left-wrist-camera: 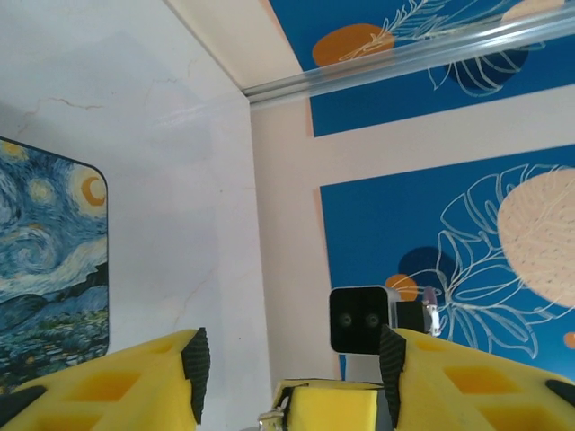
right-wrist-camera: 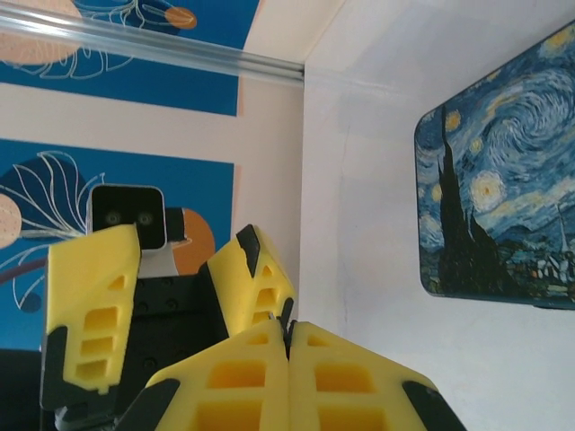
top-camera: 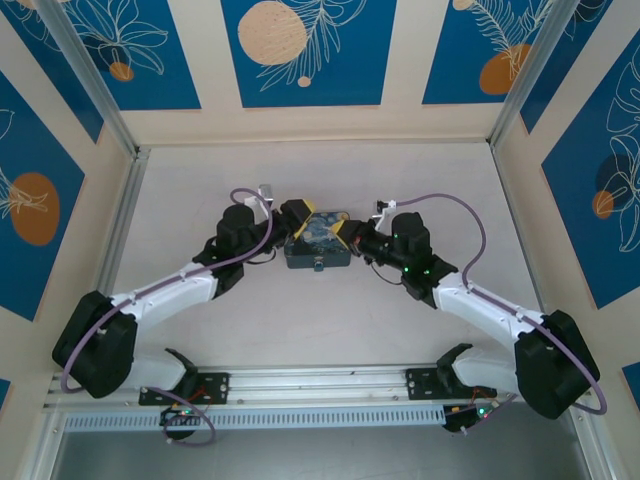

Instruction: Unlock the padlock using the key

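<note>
Both grippers meet over the starry-night box [top-camera: 317, 240]. My left gripper [left-wrist-camera: 292, 364] is part open, its yellow fingers [left-wrist-camera: 193, 373] some way apart. The shut tip of my right gripper [left-wrist-camera: 337, 402] pokes up between them, with a small silvery metal piece, apparently the key [left-wrist-camera: 269, 416], at its edge. In the right wrist view the right gripper [right-wrist-camera: 287, 325] is pressed shut, a thin grey sliver of the key [right-wrist-camera: 272, 315] at its pads, and the open left gripper [right-wrist-camera: 171, 269] stands just beyond. The padlock hangs on the front of the box in the top external view.
The flat box printed with the starry night painting [right-wrist-camera: 499, 180] lies on the white table [top-camera: 200, 190], also seen in the left wrist view as the box [left-wrist-camera: 49, 269]. Blue-and-cream patterned walls [top-camera: 300, 50] and metal corner posts [top-camera: 90, 75] enclose the table.
</note>
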You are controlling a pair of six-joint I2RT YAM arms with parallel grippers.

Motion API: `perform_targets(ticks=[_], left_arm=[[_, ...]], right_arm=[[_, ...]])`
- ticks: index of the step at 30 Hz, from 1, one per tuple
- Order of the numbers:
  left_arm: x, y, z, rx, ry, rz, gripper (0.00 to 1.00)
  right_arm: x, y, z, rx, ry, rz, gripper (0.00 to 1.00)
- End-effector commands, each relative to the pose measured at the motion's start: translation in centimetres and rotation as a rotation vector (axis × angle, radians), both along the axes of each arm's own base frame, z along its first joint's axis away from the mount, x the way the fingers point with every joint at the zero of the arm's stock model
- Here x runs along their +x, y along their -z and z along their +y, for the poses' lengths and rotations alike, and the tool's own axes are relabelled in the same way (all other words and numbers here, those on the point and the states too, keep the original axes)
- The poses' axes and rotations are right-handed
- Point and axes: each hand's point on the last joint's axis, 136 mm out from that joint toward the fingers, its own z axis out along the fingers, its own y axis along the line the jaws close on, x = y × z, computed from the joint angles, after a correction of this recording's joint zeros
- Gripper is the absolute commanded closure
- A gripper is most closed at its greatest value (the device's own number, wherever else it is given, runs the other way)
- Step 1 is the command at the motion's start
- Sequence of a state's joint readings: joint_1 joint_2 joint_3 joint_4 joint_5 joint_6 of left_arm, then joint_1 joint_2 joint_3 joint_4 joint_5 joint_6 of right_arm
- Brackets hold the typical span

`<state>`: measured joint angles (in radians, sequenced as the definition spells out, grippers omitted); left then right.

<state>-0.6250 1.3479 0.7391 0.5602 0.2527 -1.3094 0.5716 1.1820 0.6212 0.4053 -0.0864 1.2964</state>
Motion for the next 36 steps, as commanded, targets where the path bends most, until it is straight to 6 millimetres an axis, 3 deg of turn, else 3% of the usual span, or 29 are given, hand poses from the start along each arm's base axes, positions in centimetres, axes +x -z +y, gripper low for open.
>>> perform_targets(ticks=[1,12,25,36], left_arm=[[0.2,-0.3,-0.5,-0.045,-0.006,-0.012,0.48],[0.3,0.5,-1.5,-0.051,0.007,0.000,0.56],[0.1,0.6,-1.9,-0.057,0.014,0.003,0.79],[-0.1,0.7,-2.2,-0.053,0.020,0.005,0.82]], right_arm=[[1.4,-2.4,0.2,0.045,0.057,-0.044,1.00],[1.8,-2.4,1.4,0.057,0.040,-0.040,1.00],[1.9,-2.0,1.9,0.068,0.032,-0.025,1.00],[1.9,-2.4,2.2,0.075,0.026,-0.030,1.00]])
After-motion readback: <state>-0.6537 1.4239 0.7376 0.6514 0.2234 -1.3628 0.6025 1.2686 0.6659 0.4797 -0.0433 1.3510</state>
